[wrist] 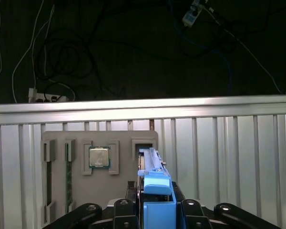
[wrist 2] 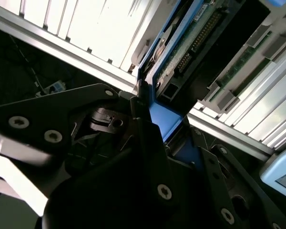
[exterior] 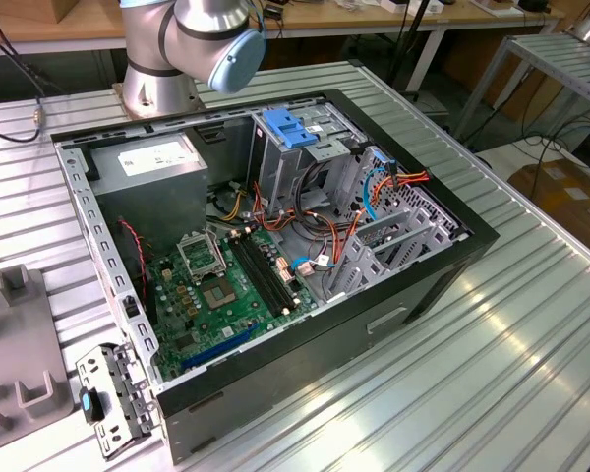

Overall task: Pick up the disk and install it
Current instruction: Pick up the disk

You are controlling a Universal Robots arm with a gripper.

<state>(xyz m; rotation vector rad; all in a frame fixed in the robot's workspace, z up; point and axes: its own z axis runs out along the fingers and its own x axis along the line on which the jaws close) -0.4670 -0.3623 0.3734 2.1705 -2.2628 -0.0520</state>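
The disk stands on edge, its blue carrier bracket closest to the camera. My gripper is shut on it, with a black finger on each side of the bracket. The disk's far end lies at a slot of the grey fixture tray. In the second wrist view the disk's green circuit board and blue bracket sit between the gripper's dark fingers.
The tray also holds a processor chip and memory sticks. In the exterior view the open computer case lies on the ribbed metal table, with a drive cage under a blue latch, a grey power-supply box and the motherboard.
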